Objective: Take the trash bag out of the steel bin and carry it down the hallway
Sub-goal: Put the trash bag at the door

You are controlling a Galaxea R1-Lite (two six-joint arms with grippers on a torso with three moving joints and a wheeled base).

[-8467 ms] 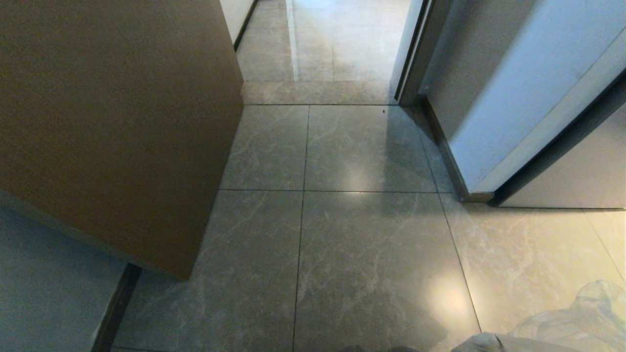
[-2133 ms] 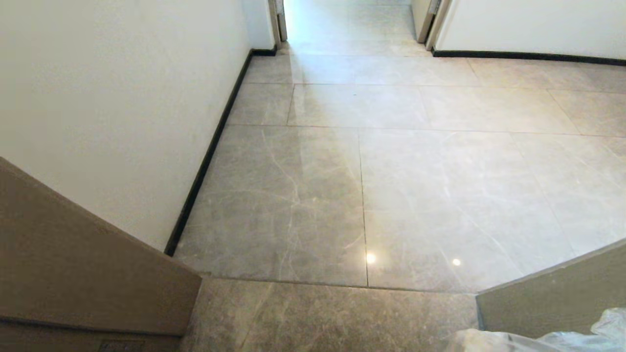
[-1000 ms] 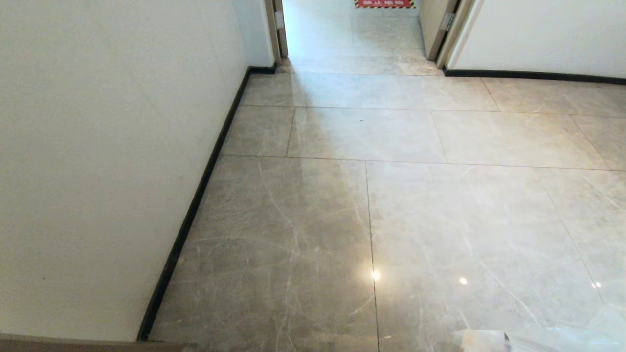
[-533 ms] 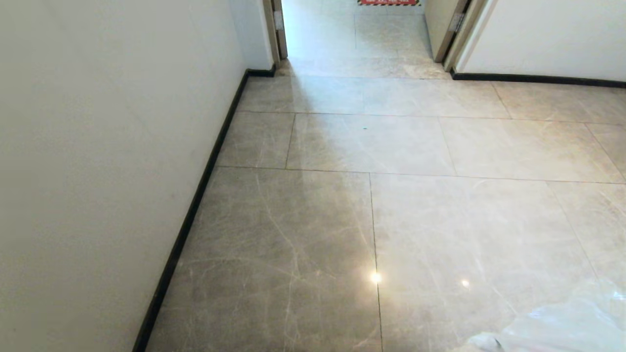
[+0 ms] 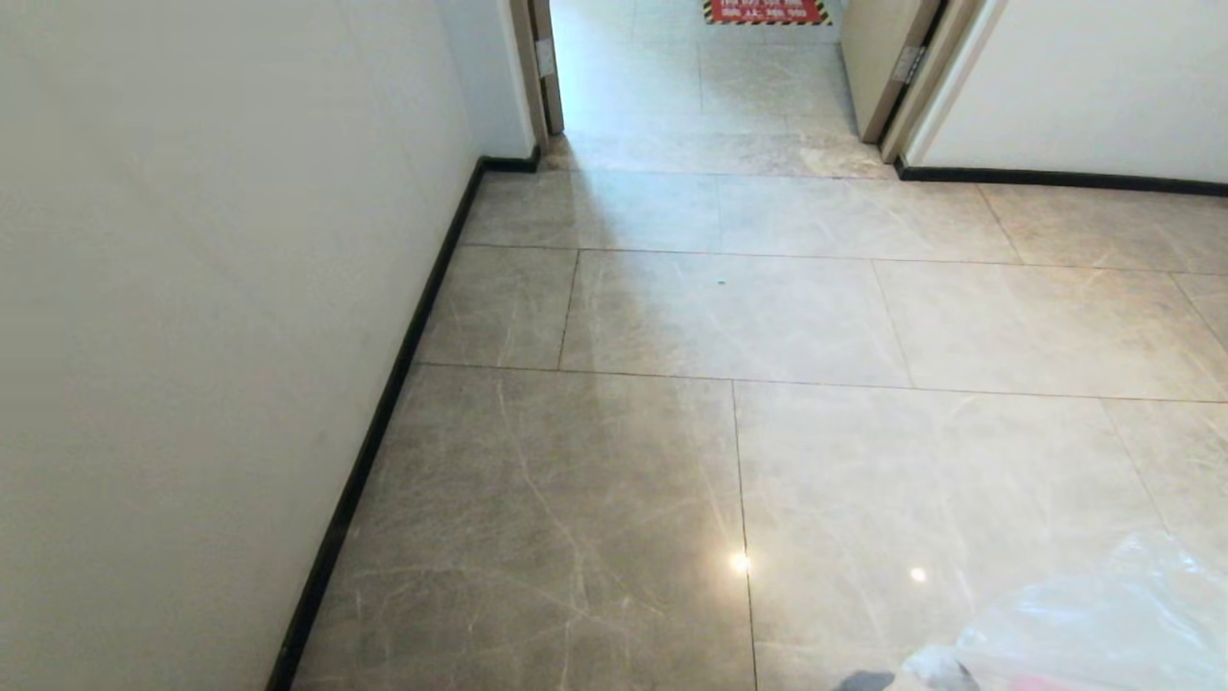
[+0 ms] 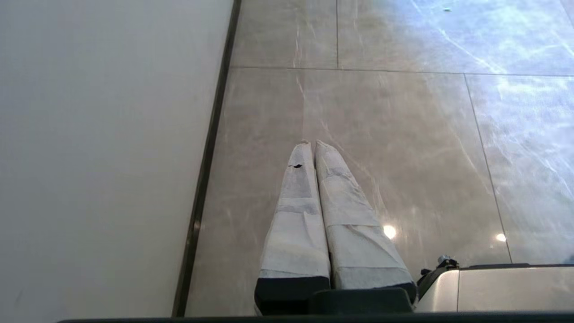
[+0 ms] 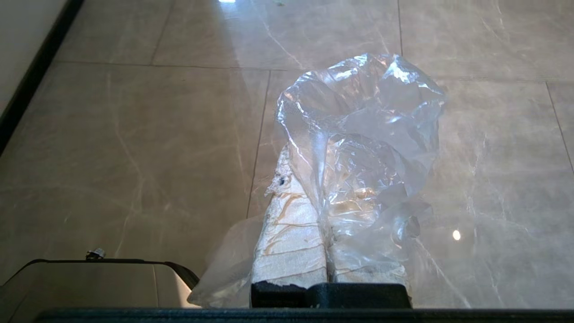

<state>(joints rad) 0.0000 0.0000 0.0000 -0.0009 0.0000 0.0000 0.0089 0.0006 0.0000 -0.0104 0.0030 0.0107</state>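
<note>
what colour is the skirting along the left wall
Black, a thin strip between the white wall and the floor; clearest in the head view.

The tiled floor (image 5: 729, 451) of the hallway (image 5: 787, 317) fills the middle of the head view. A wall (image 5: 192, 317) runs along the nine o'clock side, with a skirting strip (image 5: 384, 403) at its foot. At twelve o'clock a doorway (image 5: 700, 86) opens, and a floor sign (image 5: 765, 11) lies beyond it. Another wall (image 5: 1084, 86) stands at two o'clock. The trash bag (image 5: 1103, 624) sits at five o'clock, pinched in the right gripper (image 7: 309, 175).
</note>
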